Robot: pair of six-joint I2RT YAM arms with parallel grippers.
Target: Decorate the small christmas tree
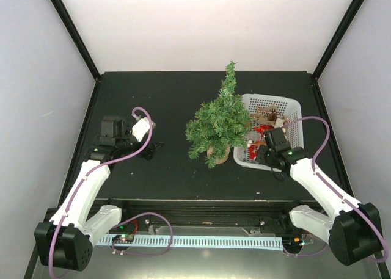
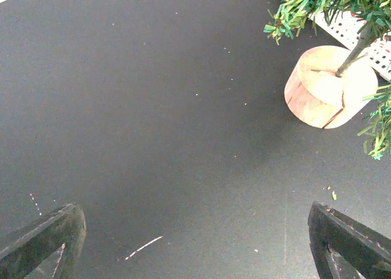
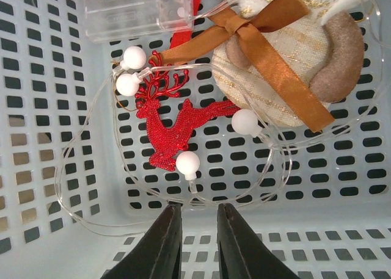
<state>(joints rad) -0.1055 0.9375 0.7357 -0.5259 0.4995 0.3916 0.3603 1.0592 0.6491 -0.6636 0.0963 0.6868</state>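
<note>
The small christmas tree (image 1: pixel 220 123) stands on its round wooden base (image 1: pixel 219 152) at the table's middle, just left of the white basket (image 1: pixel 269 96). Its base (image 2: pixel 327 86) and lower branches show at the top right of the left wrist view. My left gripper (image 1: pixel 150 149) hangs wide open and empty over bare black table (image 2: pixel 195 242), left of the tree. My right gripper (image 1: pixel 258 152) is down inside the basket (image 3: pixel 61 108), its jaws a narrow gap apart (image 3: pixel 198 215). Its tips are at the clear wire of a string of white ball lights (image 3: pixel 187 163), which lies over a red glitter reindeer (image 3: pixel 174 123).
The basket also holds a cream padded ornament with a brown ribbon (image 3: pixel 281 65) and a clear plastic battery box (image 3: pixel 137 10). White walls and black frame posts enclose the black table (image 1: pixel 159 96). The basket's corner (image 2: pixel 366 41) is just short of the tree base.
</note>
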